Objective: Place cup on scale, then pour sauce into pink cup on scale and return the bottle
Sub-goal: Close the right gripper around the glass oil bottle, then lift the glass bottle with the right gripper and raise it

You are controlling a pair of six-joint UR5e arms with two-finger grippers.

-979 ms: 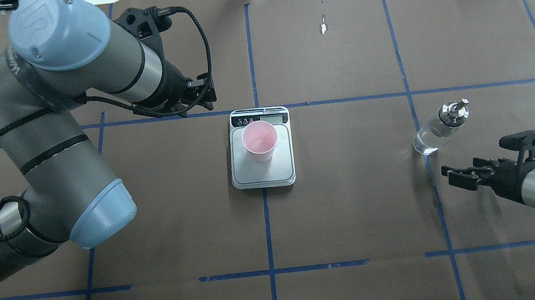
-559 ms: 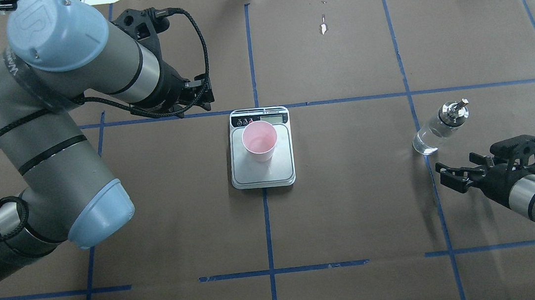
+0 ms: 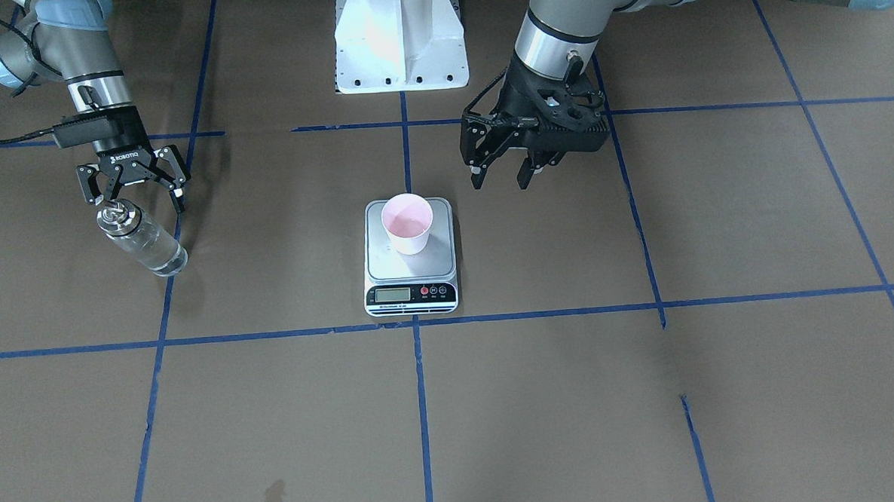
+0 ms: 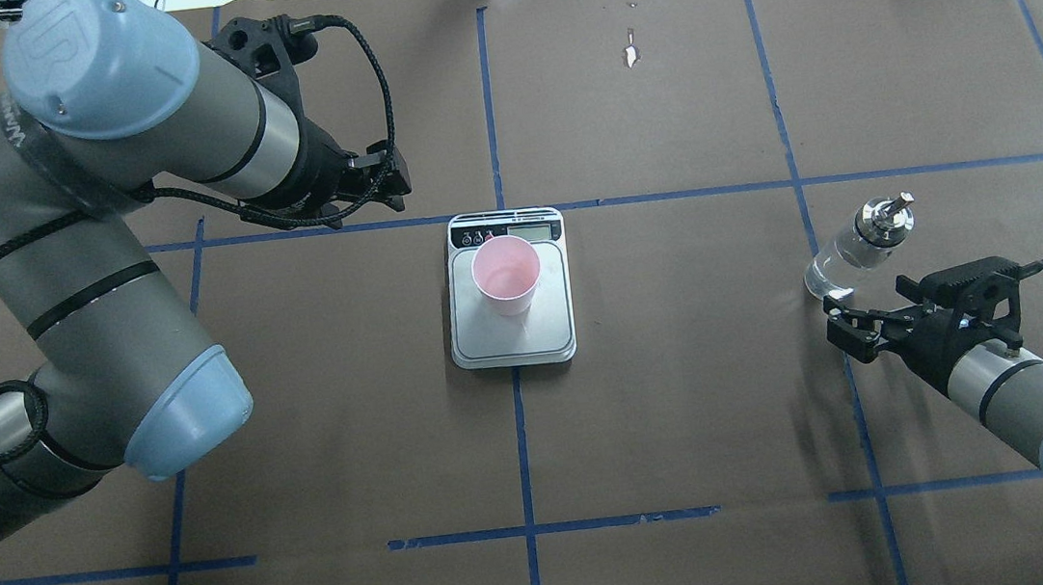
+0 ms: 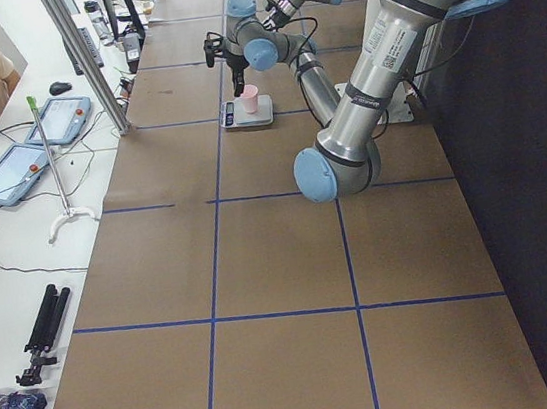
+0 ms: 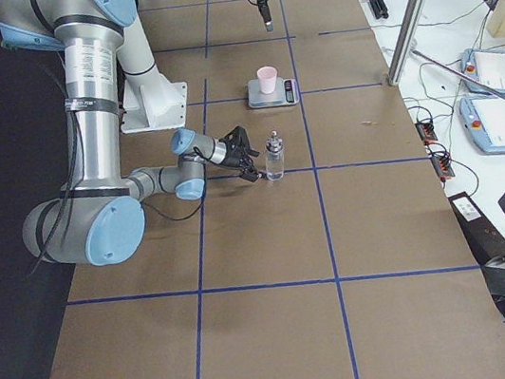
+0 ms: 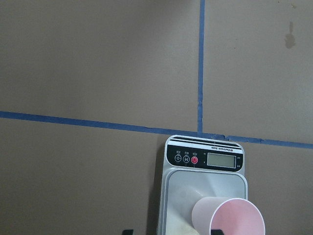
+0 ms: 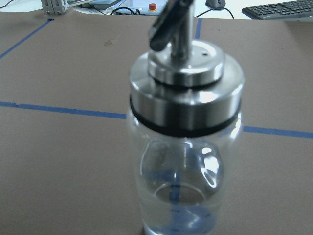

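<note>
1. Fingers of the right gripper [image 3: 134, 198] stand spread wide with nothing clasped. They are level with the bottle [image 4: 851, 248], on its robot side and just beside it. Whether a fingertip brushes the glass I cannot tell.
2. The bottle stands upright on the table [image 4: 689, 410], at the robot's far right and well apart from the scale [image 4: 516, 337]. Its metal spout top fills the right wrist view.
3. The sauce [image 8: 181, 218] lies low in the glass, clear and colourless.
4. The left gripper [image 3: 499, 181] also has its fingers parted and empty. It is held above the table off the scale's left side, touching nothing.
5. The cup [image 4: 506, 278] stands upright on the scale's platform, near its middle.
6. The scale sits mid-table on a blue tape line [image 4: 518, 428].
</note>
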